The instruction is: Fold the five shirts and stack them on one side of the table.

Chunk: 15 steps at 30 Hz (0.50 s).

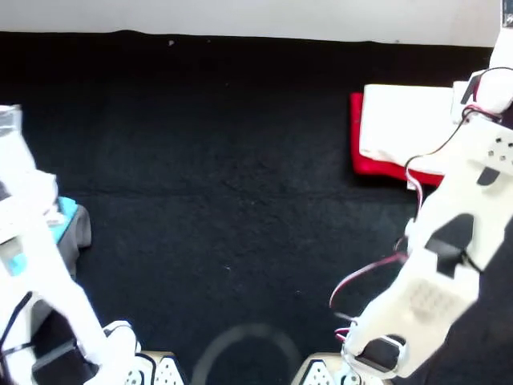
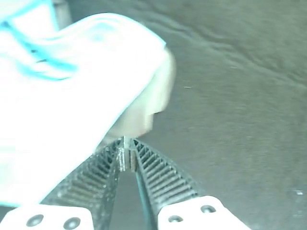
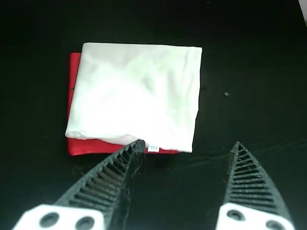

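At the right side of the black table a folded white shirt (image 1: pixel 401 124) lies on a folded red shirt (image 1: pixel 370 166). My right gripper (image 3: pixel 188 145) is open high above the table, to the right of the white shirt (image 3: pixel 134 96) and the red shirt (image 3: pixel 79 146), with nothing between its fingers. My left gripper (image 2: pixel 125 154) is shut on nothing, above a light blue shirt (image 2: pixel 72 96) that lies beneath it. In the high view that light blue cloth (image 1: pixel 64 212) shows at the left edge, over a grey shirt (image 1: pixel 78 237).
The right arm (image 1: pixel 449 241) stretches over the table's right side. The left arm (image 1: pixel 32 241) stands at the left edge. A pale wall (image 1: pixel 240 16) runs along the table's far edge. Bare black cloth (image 1: pixel 224 184) covers the middle.
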Tool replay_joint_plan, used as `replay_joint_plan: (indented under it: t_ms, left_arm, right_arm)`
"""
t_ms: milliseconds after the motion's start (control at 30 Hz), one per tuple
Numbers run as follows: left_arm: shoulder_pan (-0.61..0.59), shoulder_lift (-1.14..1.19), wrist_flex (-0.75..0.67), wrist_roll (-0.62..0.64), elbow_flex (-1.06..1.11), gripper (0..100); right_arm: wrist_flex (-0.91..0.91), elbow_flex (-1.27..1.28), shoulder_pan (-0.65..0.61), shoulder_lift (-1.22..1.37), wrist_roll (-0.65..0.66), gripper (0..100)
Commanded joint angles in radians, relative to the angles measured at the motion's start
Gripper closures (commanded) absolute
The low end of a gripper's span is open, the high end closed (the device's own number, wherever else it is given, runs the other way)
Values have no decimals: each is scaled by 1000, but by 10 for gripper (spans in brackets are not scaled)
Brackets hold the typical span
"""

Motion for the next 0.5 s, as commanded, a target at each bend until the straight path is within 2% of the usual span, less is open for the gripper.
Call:
replay_joint_plan:
  t_ms: [0, 133, 267, 367, 467]
  left_arm:
    - [-142, -31, 8, -80, -45, 978]
    - [-257, -31, -3, -170, -54, 875]
    - [-354, -30, -203, -206, -54, 800]
    - [-384, 8, -358, -247, -50, 800]
    - [-387, 107, -434, -290, -79, 800]
  right_arm:
    - [10, 358, -54, -318, -5, 727]
    - [10, 731, -131, -605, -5, 726]
    - [8, 1033, -213, -852, -6, 726]
    - [7, 1216, -251, -992, -2, 726]
    - [5, 1362, -255, -1095, -2, 726]
